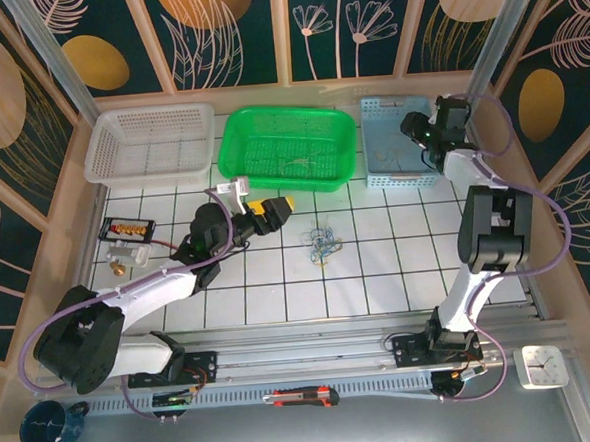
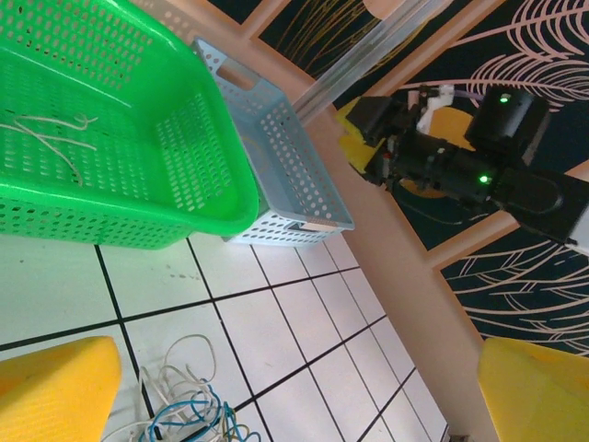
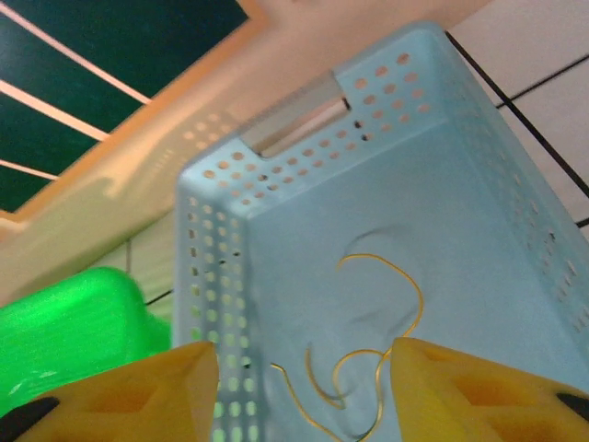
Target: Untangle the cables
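Yellow cable lies in blue basket, under parted right tool.

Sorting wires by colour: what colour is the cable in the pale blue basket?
Tan-yellow cable, clearest in the right wrist view.

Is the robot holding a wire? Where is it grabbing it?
Nothing is held. The left gripper is open near the cables; the right gripper is open over a yellow wire lying in the blue basket.
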